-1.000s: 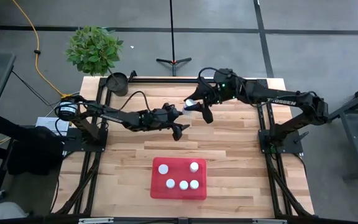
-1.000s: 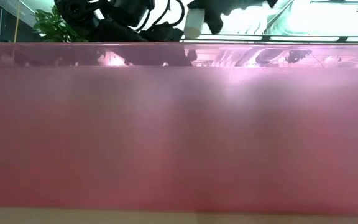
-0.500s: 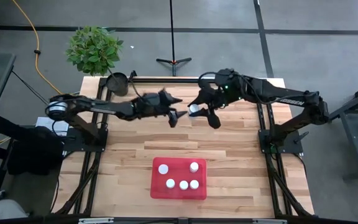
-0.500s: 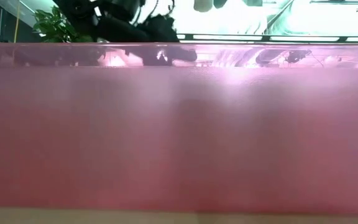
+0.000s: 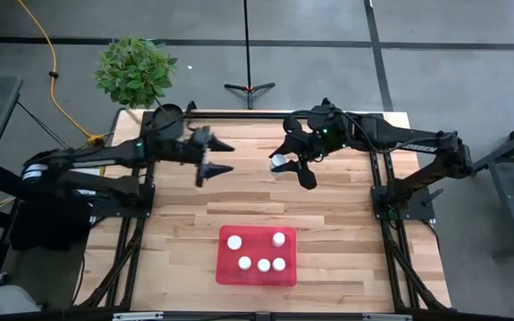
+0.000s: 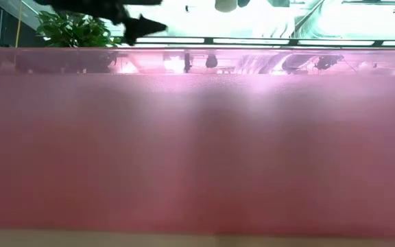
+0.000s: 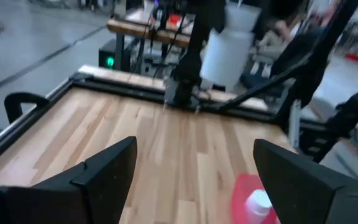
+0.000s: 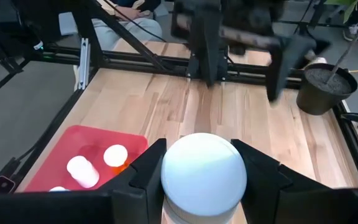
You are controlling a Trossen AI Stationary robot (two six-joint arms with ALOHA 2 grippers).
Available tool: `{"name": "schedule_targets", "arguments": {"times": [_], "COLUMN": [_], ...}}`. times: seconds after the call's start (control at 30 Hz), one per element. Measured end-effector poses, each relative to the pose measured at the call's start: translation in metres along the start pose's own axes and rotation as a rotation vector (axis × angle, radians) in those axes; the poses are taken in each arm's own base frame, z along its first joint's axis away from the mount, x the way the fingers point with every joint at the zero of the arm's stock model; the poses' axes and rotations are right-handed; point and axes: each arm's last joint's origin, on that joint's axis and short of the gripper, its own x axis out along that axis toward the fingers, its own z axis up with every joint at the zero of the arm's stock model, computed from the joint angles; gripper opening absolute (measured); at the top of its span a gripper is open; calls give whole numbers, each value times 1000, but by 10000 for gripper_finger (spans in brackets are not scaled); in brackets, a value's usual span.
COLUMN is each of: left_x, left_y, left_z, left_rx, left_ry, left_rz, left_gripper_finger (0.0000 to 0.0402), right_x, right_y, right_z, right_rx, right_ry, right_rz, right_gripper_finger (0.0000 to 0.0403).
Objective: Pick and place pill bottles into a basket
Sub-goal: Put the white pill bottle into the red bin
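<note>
My right gripper (image 5: 286,163) hangs above the table's far middle, shut on a pill bottle (image 5: 277,163) with a round white cap. The left wrist view shows that bottle (image 7: 227,51) high over the table. My left gripper (image 5: 219,157) stands open over the far left part of the table and holds nothing; its fingers point at the right gripper across a wide gap. The red basket (image 5: 225,267) lies near the front edge with several white-capped pill bottles (image 5: 261,264) standing in it. In the low view its red wall (image 6: 197,151) fills almost everything. My right gripper pinches the pill bottle between its two fingers (image 8: 143,169), on the body just under the white cap (image 8: 204,169). The fingers come from the table's right, slanting down. The bottle is lifted clear of the table, cap uppermost.
A dark pot (image 5: 169,117) with a green plant (image 5: 135,69) stands at the table's far left corner, close behind my left arm. Black frame rails (image 5: 382,178) run along the table's sides. Bare wood (image 5: 257,201) lies between the grippers and the basket.
My left gripper has drawn back from the right gripper toward the table's left edge and risen, its fingers staying open. My right gripper has shifted a little, still shut on the pill bottle, which stays clear of the table.
</note>
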Motion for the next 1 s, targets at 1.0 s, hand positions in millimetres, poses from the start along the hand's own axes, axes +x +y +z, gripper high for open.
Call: {"name": "schedule_targets", "arguments": {"times": [1.0], "left_x": [-71], "left_y": [-96], "left_z": [-77], "left_rx": [-142], "left_ry": [-230], "left_rz": [-81], "left_gripper_finger": [353], "right_x": [65], "right_y": [40], "right_z": [-11], "right_rx": [-12], "right_ry": [63], "right_rz": [194], "right_gripper_finger": [143]}}
